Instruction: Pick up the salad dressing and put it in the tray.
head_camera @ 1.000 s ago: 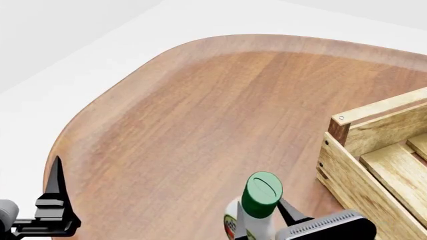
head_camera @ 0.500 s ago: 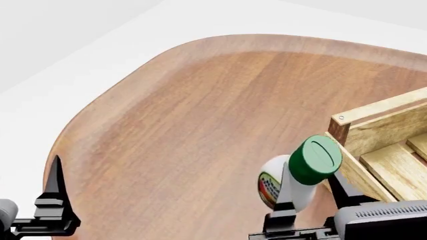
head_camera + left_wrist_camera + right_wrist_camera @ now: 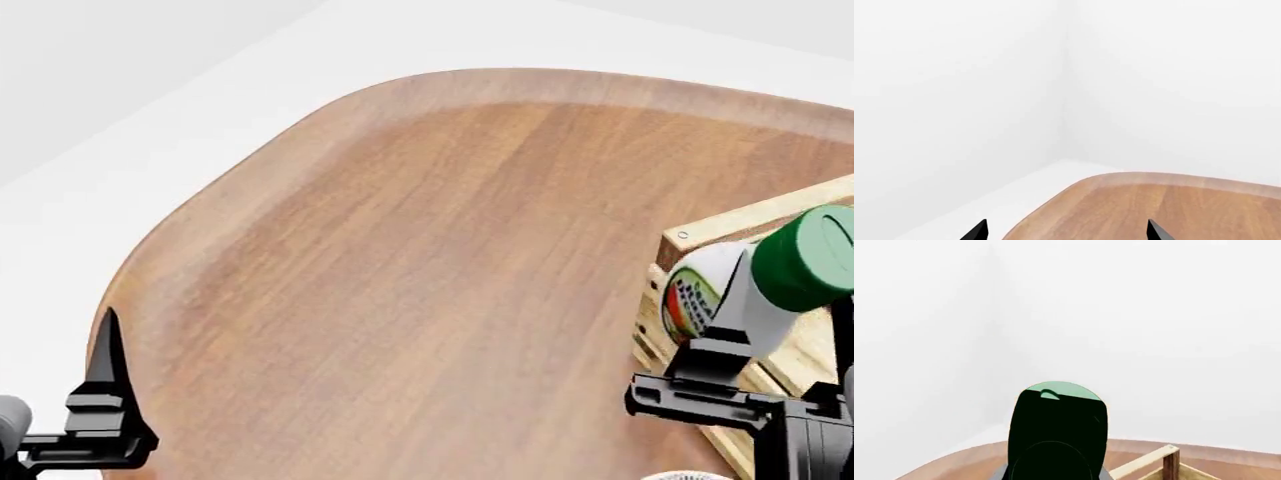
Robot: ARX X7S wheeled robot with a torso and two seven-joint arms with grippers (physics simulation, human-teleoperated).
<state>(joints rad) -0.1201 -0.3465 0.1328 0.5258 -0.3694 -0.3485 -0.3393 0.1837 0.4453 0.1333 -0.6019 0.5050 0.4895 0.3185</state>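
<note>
The salad dressing (image 3: 747, 290), a white bottle with a green cap (image 3: 809, 258) and red-orange label, is held tilted in my right gripper (image 3: 781, 335), shut on it, above the far-left corner of the light-wood tray (image 3: 687, 243). In the right wrist view the bottle (image 3: 1057, 437) fills the middle, dark, with its green cap edge on top, and the tray's corner post (image 3: 1171, 462) shows beyond. My left gripper (image 3: 107, 400) is open and empty at the table's left edge; its fingertips (image 3: 977, 231) show in the left wrist view.
The brown wooden table (image 3: 400, 260) has a rounded far-left corner, with white floor beyond. A white rim (image 3: 687, 476) shows at the bottom edge beside the right arm. White walls fill both wrist views.
My right gripper has carried the salad dressing up and to the right, from beside the tray to over its far-left corner. The left arm has barely moved.
</note>
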